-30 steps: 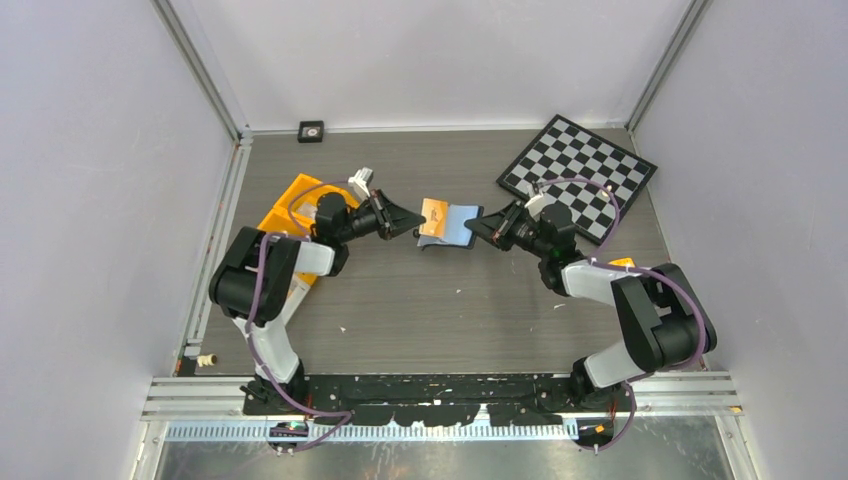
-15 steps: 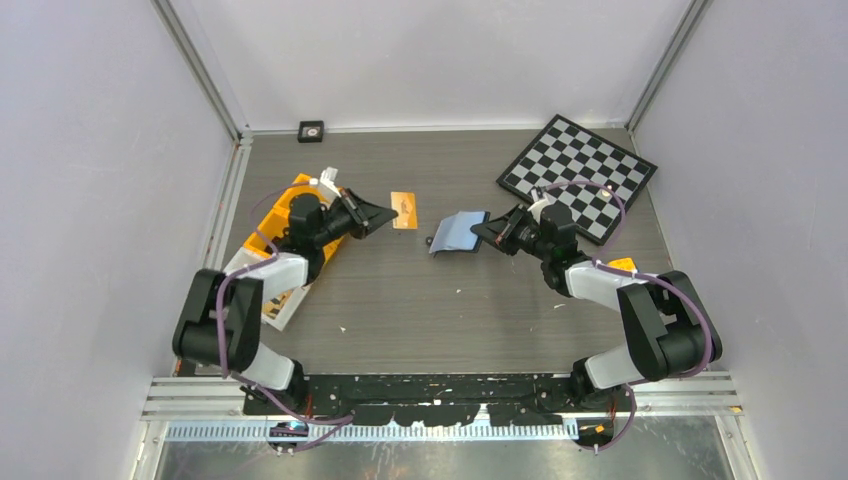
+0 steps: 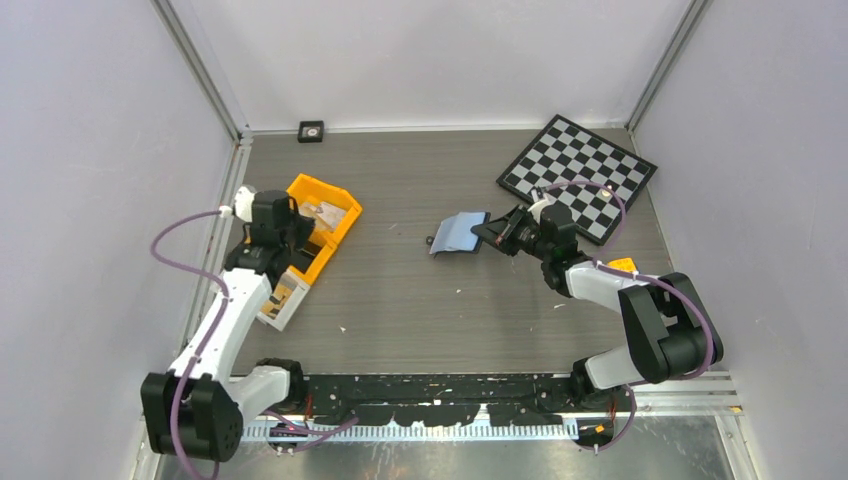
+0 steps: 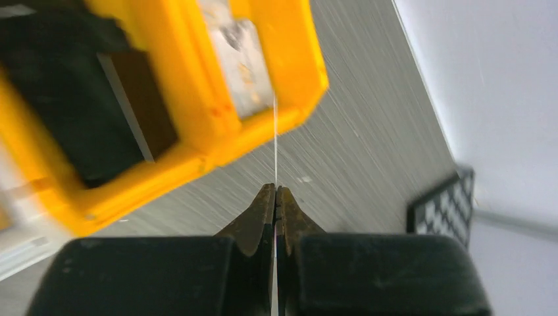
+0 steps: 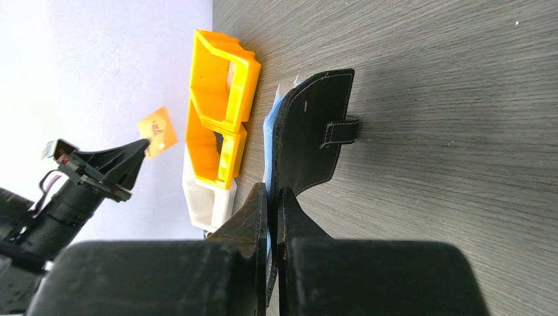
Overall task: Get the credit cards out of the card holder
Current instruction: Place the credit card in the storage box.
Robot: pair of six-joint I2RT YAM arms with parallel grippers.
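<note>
My right hand pinches the opened card holder at mid-worktop. My left hand grips an orange credit card, held above the orange bin on the left.

Wide bare table in the middle and near side. Blocked left by orange bin, far right by checkerboard, middle by card holder.

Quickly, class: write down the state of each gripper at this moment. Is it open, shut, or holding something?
The left gripper is shut on the orange card.
The right gripper is shut on the card holder.
</note>
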